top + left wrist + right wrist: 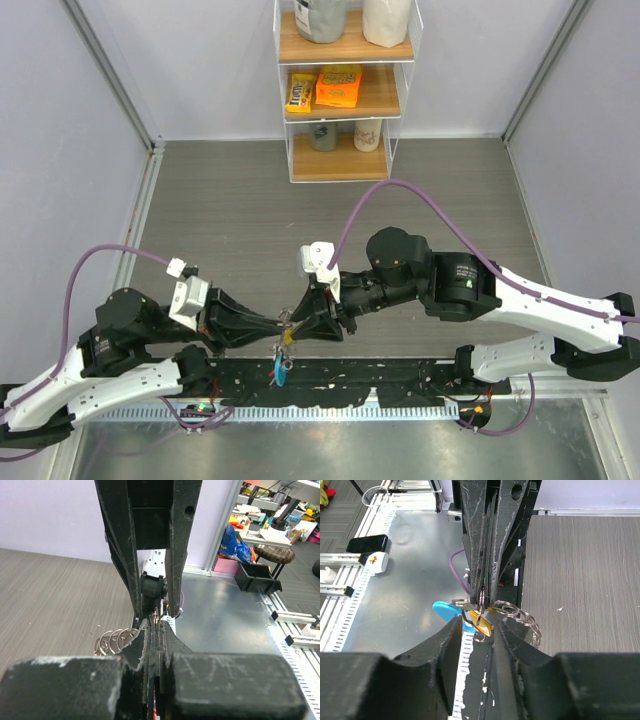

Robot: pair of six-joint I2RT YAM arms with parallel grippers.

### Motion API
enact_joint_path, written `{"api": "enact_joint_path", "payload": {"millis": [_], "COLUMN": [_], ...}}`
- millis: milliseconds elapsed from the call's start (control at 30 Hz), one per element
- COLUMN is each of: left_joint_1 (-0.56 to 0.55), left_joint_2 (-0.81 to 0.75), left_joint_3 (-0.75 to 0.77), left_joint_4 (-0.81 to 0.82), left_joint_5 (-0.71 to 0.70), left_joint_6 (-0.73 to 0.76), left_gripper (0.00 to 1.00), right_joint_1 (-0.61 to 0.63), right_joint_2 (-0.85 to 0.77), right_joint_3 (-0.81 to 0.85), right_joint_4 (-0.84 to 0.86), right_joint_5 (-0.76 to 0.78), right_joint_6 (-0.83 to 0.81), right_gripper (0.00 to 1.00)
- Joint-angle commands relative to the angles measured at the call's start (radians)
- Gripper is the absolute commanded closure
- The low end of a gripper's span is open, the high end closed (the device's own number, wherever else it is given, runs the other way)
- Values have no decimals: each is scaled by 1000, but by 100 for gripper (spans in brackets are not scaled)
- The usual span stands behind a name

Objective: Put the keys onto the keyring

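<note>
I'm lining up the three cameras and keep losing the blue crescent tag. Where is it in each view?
Top external: the blue tag hangs just below where the left claw and right claw meet, bottom centre.
Left wrist: not in view.
Right wrist: left of centre, beside the yellow key.
Shared landmark: the meeting claw tips, with silvery loops of the keyring beside them in both wrist views.

Keyring and yellow key held clear of the desk [230, 210].
The keyring [521, 617], a silvery loop of coiled-looking wire, is pinched in the closed left claw [284, 323] above the near edge. Its blue tag [446, 611] dangles on the near side. The yellow key [482, 625] hangs tilted, close against the wire. Whether it is threaded on is unclear.
</note>
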Motion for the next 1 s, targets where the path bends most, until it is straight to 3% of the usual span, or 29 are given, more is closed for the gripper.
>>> {"api": "enact_joint_path", "payload": {"millis": [0,167,333,367,800,967], "left_joint_1": [1,-1,-1,-1,1,1], "left_joint_2": [-13,-18,-27,-32,-84,-85], "left_joint_3": [7,0,-2,-2,-48,-48], "left_joint_4": [126,136,135,138,221,231], "left_joint_5": [-4,5,-1,-4,-25,-27], "left_joint_6": [-14,-22,-22,-22,-40,-45], "left_gripper": [100,100,100,100,100,100], "right_joint_1": [3,5,8,8,12,14], "right_joint_2": [-21,-18,-30,-36,-90,-61], "right_joint_3": [9,6,-4,-14,-181,-120], "right_joint_4": [61,75,92,95,198,122], "right_joint_5": [13,19,19,16,-32,-30], "right_joint_6": [-5,-1,-6,-8,17,9], "right_gripper": [64,71,94,94,94,69]}}
